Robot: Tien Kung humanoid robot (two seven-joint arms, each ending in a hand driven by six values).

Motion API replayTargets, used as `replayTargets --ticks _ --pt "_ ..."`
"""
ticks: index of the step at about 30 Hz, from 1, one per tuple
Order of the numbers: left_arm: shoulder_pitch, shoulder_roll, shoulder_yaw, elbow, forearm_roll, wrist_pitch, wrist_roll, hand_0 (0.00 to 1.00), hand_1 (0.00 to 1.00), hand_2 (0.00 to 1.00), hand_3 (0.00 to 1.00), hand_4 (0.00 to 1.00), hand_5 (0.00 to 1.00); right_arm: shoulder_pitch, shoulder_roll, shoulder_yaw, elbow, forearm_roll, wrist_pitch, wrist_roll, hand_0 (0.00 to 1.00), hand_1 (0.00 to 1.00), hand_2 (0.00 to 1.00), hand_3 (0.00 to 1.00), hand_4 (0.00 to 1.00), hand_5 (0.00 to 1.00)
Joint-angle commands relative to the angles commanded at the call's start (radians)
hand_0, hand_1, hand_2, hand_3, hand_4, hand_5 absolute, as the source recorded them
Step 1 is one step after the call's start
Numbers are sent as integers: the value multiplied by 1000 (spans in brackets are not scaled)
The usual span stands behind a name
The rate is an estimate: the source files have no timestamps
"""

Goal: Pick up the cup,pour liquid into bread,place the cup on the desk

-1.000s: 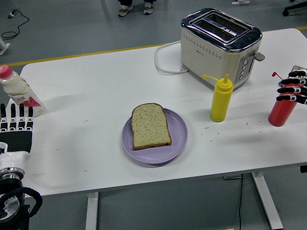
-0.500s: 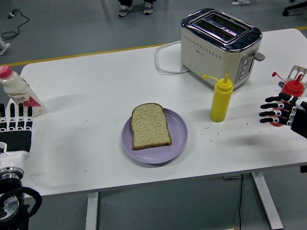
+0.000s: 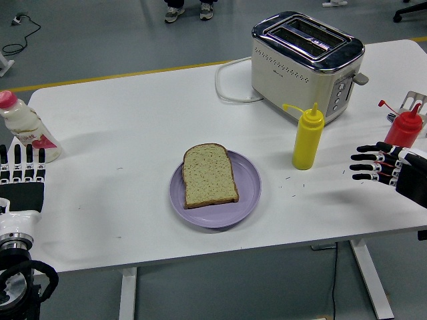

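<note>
A slice of bread (image 3: 209, 175) lies on a purple plate (image 3: 245, 197) at the table's middle. A yellow squeeze bottle (image 3: 307, 137) stands upright right of the plate. A red squeeze bottle (image 3: 405, 128) stands at the table's right edge. My right hand (image 3: 365, 167) hovers between the two bottles, fingers spread and pointing left, holding nothing, a short way from the yellow bottle. My left hand (image 3: 22, 170) rests flat at the table's left edge, fingers straight, just below a pink-capped milk bottle (image 3: 23, 127).
A cream and chrome toaster (image 3: 307, 63) stands at the back right, its white cord (image 3: 230, 83) looping to its left. A metal object (image 3: 412, 101) peeks in behind the red bottle. A person's shoes (image 3: 189, 10) show beyond the table's far edge.
My right hand has drawn back from the red bottle, moving down and left toward the yellow bottle. The red bottle now stands only partly uncovered. My left hand has not moved.
</note>
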Motion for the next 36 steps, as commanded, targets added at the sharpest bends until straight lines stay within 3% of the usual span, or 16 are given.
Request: replayTargets --ticks 4,5,22,23,28,29,34,36 --pt "0 0 0 0 0 0 0 866 873 934 863 718 998 -1 2 -1 0 2 -3 -6 817 791 774 736 595 611" --pt "-1 0 0 0 0 0 0 865 873 934 863 717 998 -2 2 -2 0 1 -4 -7 895 856 869 840 635 628" --pt "-2 0 -2 -1 -1 -1 0 865 872 934 863 718 998 15 8 -45 0 -51 -58 19 944 917 926 898 687 622" --pt "-2 0 -2 -1 -2 -1 0 865 873 934 863 717 998 16 8 -48 0 -57 -61 22 959 923 930 912 751 589" --pt "-1 0 -1 -1 -2 -1 0 865 873 934 863 717 998 22 9 -76 0 -127 -89 48 959 923 930 912 751 589" --pt "-1 0 -1 -1 -2 -1 0 865 872 934 863 718 998 23 9 -82 0 -146 -95 56 967 928 946 931 839 495" --pt "0 0 -1 -1 -2 -1 -1 865 872 934 863 718 998 22 10 -110 0 -239 -121 90 967 928 946 931 839 495" --pt "1 0 0 -1 -2 -1 -1 865 872 934 863 718 998 22 10 -123 0 -273 -131 104 973 925 950 942 848 452"
